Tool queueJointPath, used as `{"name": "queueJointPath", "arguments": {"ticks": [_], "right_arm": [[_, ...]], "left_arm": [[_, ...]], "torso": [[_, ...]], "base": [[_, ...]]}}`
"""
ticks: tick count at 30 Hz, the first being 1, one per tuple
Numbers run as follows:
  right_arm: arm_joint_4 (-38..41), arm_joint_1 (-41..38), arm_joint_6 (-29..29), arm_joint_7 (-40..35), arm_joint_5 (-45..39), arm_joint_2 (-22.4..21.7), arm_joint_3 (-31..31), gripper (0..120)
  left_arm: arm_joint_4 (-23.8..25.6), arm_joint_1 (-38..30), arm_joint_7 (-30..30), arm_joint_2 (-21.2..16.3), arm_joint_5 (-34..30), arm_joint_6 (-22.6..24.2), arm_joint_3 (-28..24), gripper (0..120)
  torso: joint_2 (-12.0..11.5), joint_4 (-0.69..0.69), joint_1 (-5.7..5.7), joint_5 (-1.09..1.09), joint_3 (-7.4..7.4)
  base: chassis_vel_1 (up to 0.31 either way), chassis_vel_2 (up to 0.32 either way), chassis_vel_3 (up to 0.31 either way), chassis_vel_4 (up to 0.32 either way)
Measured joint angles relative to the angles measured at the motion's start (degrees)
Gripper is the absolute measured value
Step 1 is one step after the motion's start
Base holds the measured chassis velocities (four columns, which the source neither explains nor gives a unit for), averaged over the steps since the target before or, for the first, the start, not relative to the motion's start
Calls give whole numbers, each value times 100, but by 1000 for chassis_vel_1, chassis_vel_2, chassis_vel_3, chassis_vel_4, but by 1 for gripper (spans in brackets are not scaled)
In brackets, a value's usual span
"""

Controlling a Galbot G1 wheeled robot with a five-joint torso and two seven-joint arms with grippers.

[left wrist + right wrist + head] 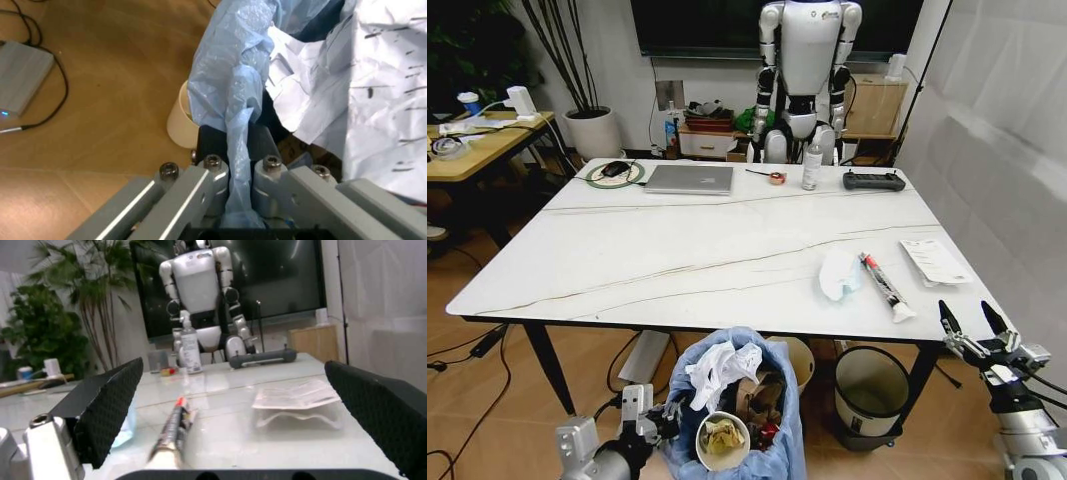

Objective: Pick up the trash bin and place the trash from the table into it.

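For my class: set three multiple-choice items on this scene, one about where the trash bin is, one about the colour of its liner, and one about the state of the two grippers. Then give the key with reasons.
1. Where is the trash bin?
A. On the table, beside the laptop
B. Below the table's near edge, at the left gripper
C. Against the far wall

2. What colour is the bin's bag?
A. Black
B. Light blue
C. Green

3. How do the grippers stand?
A. Both open
B. Left open, right shut
C. Left shut on the bag, right gripper open

Key: 1 B, the head view shows the bin low in front of the table, next to the left gripper. 2 B, the crinkled liner is pale blue. 3 C, the left wrist view shows the bag pinched between the fingers; the right jaws stand spread near the table's corner.
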State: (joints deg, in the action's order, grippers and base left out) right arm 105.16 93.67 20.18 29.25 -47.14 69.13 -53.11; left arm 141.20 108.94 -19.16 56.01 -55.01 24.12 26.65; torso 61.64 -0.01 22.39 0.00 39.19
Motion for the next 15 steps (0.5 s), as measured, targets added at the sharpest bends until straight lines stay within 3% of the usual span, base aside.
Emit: {"name": "queueJointPath", "arguments": {"ticks": [7,11,15], "right_arm": [[197,35,-124,-679,606,-200,-71,100],[1093,207,-770,-1659,990,-831,-70,100],[1451,318,-1057,-1879,1146,-1114,-71,100]], "left_arm": [[36,40,6,-71,9,9,-26,0],[24,-3,6,-92,-17,11,-15,0],[11,-8,7,-84,-18,10,-5,0]], "torso": [[0,0,0,1,0],[0,1,0,-2,0],[0,1,0,-1,0]], "base": [[-21,-22,19,28],[0,0,0,0],[0,0,0,0]]}}
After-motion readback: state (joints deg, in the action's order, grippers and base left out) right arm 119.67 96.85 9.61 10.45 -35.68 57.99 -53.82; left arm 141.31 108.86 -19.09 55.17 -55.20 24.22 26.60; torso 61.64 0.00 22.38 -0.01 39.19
